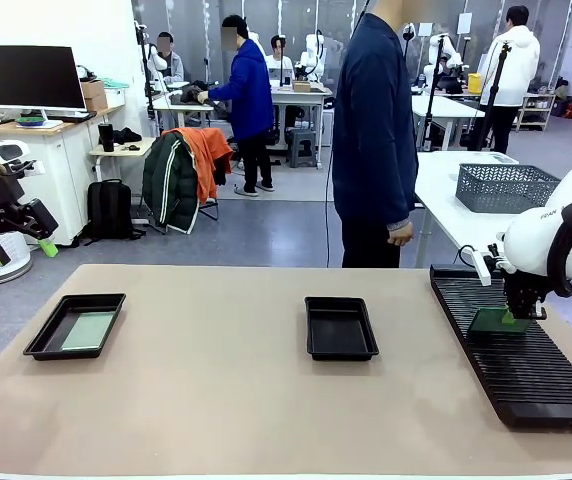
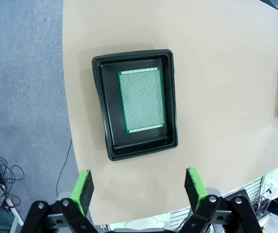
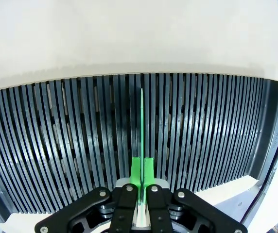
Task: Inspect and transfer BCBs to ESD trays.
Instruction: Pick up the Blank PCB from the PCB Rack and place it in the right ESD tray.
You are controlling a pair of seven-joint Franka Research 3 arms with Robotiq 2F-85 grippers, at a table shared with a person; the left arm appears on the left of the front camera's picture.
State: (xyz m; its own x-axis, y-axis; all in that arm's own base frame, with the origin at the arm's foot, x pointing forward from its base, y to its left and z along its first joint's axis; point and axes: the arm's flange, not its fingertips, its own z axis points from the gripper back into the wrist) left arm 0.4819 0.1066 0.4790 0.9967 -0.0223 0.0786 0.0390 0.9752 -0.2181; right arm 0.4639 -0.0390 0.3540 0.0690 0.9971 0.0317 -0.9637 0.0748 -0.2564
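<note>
Now, right gripper (image 3: 142, 167): my pads are pressed together on the near edge of the held board (image 3: 142, 121), over the rack (image 3: 56, 145).
Held board (image 1: 494, 321): thin and green. In the right wrist view I see it edge-on, running along the rack's ribs. In the front view it looks dark green and leaning, low against the rack's far part. Whether its lower edge sits in a slot, I cannot tell.
Rack: long, black and ribbed. It lies on the right side of the table (image 1: 216, 410), from the far edge toward me.
Left tray (image 2: 134, 54): black and shallow, on the table's left part.
Tray board (image 2: 142, 101): it lies flat inside the left tray, green with a fine grid of holes, nearer to one long wall than to the other.
Left gripper (image 2: 141, 189): my fingers stand wide apart above the table's left edge, with the left tray ahead of them, not touching it.
Middle tray (image 1: 311, 335): black, near the table's middle, well apart from the left tray and from the rack.
Person (image 1: 373, 130): stands at the far side in a dark jacket, with one hand (image 1: 400, 234) hanging down.
</note>
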